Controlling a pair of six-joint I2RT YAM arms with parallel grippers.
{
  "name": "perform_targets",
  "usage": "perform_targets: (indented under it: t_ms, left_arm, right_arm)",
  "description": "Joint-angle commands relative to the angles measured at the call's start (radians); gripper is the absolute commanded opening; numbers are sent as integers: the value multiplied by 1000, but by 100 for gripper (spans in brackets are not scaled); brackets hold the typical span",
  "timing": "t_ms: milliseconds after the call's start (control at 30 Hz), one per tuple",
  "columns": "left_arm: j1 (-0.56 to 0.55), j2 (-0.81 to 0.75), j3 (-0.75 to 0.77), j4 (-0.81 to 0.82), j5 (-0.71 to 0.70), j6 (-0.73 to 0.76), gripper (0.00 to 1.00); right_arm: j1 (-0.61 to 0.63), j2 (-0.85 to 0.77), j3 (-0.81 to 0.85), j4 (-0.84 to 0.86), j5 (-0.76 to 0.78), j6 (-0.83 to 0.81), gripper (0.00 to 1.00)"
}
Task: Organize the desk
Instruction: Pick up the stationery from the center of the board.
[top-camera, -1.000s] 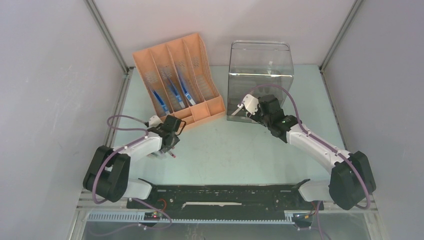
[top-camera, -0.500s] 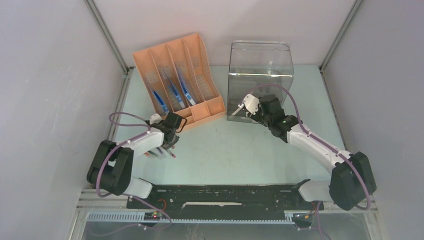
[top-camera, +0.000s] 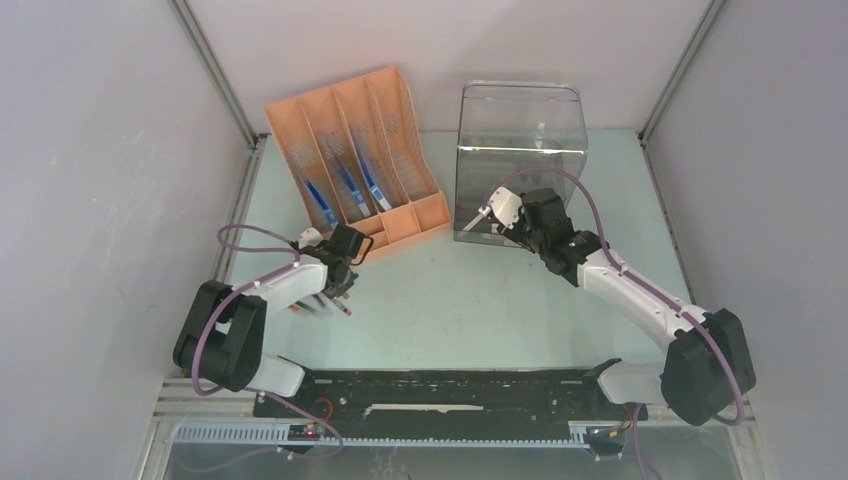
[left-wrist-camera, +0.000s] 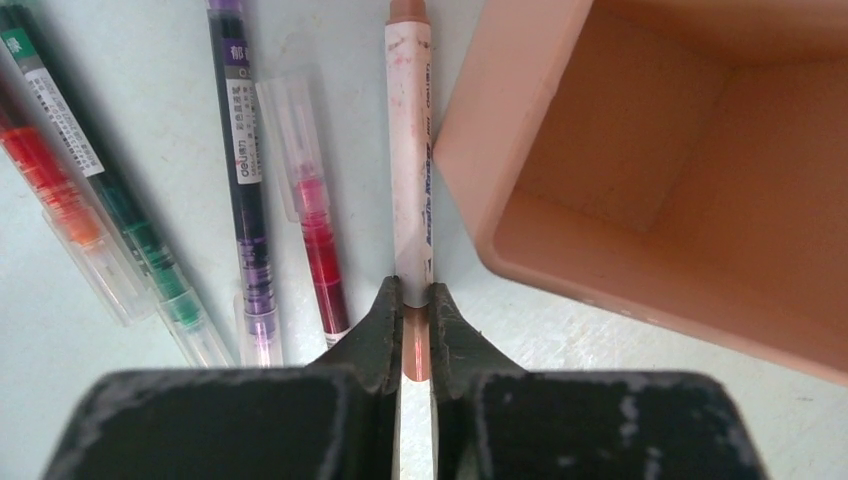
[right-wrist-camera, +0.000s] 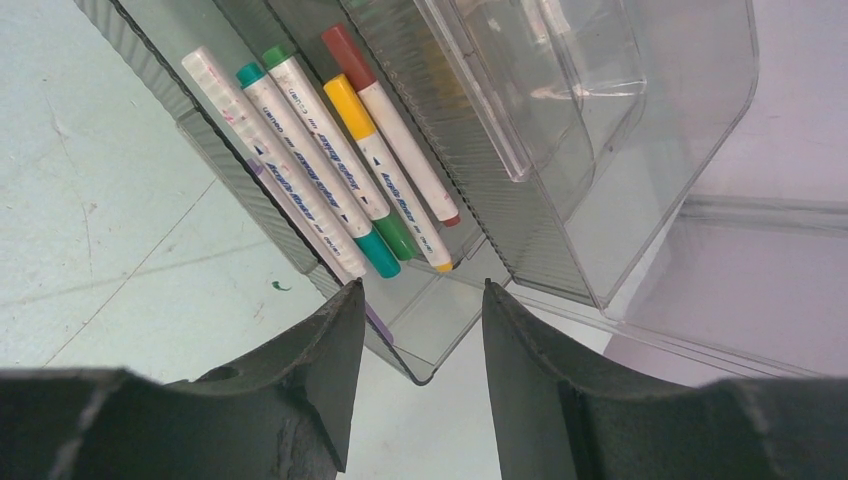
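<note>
Plainly, the desk (top-camera: 480, 300) fills the middle of the overhead view, with both arms reaching in from its six o'clock edge and a holder at each far corner. At about eleven o'clock stands the peach file sorter (top-camera: 355, 150), with three blue pens (top-camera: 348, 185) leaning in its slots. At one o'clock stands the clear organizer (top-camera: 520, 150). The left gripper (left-wrist-camera: 415, 300) works at about eight o'clock, clenched on one white marker (left-wrist-camera: 410, 150) with a brown cap. That marker lies flat on the desk just beside the sorter's low front box, probably so it can be lifted off the desktop and put away. At nine o'clock from that marker, four loose pens (left-wrist-camera: 245, 180) lie fanned on the desk: orange, green, purple and red, none of them sorted yet. The right gripper (right-wrist-camera: 420, 310) hangs over the clear organizer's front tray with its fingers spread and nothing between them. In that tray six markers (right-wrist-camera: 320, 160) lie close together, which suggests it is where markers are being collected.
</note>
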Motion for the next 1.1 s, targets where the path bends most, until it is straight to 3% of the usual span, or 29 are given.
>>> perform_targets:
  t_ms: [0,433,667,900,1067]
  left_arm:
    - [5,-67,-9,-16,18,8,0]
    - [4,-337,-80,-49,5,13,0]
    - [2,-562,-86,-84,8,44,0]
    - [-5,-777,-137,38,95,128,0]
    - [-11,-870,-208,213,196,197,0]
  right_arm:
    - [-4,-38,14,3,-26,22,55]
    - [2,-49,14,-5,-43,23,55]
    - [6,-61,15,-16,-89,33,55]
    - [10,-75,34,-63,-169,62,55]
    - [11,-86,47,-97,-268,85,55]
